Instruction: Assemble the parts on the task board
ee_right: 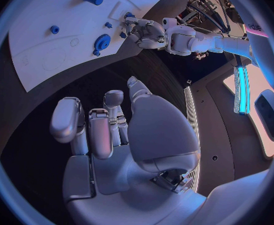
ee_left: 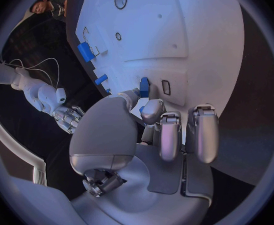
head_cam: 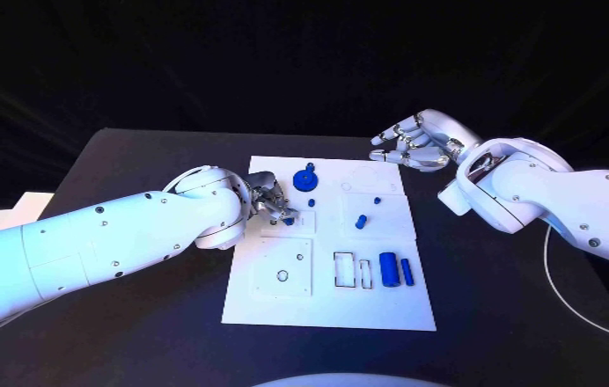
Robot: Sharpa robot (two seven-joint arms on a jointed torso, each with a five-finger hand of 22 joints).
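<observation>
the left hand (ee_left: 151, 116) pinches a small blue part (ee_left: 144, 87) at the task board (head_cam: 381, 303)'s left edge, and should lower it squarely; the right hand (head_cam: 415, 144) hovers unclenched beyond the board.

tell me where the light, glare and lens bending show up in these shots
Head view: the task board is brightly lit against a near-black table and backdrop, washing out its recesses. Left wrist view: the fisheye bows the board's straight edges, and the left robot hand fills the middle, tinted blue. Right wrist view: a bright lit strip glares at the rim beyond the right robot hand.
</observation>
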